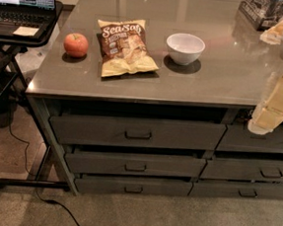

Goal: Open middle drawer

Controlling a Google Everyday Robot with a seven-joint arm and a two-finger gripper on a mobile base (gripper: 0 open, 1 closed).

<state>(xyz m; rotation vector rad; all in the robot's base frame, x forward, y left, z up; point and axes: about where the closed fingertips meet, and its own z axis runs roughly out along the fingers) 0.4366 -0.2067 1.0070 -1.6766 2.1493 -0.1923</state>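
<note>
The middle drawer [135, 164] is the wide dark grey front in the left stack under the counter, between a taller drawer [137, 132] above and a slim drawer [133, 185] below. Its small dark loop handle [135, 167] is at the centre. The front sits roughly in line with its neighbours, with a dark gap above it. My gripper [262, 120], cream-coloured, hangs at the right edge of the view by the counter's front edge. It is above the right stack of drawers, well right of the middle drawer's handle and touching nothing I can see.
On the grey counter [224, 77] lie a red apple [76, 45], a chip bag [125, 46] and a white bowl [185, 48]. A carton of drink cans stands at the back right. A laptop [22, 0] on a stand is to the left, with a cable [49, 201] on the floor.
</note>
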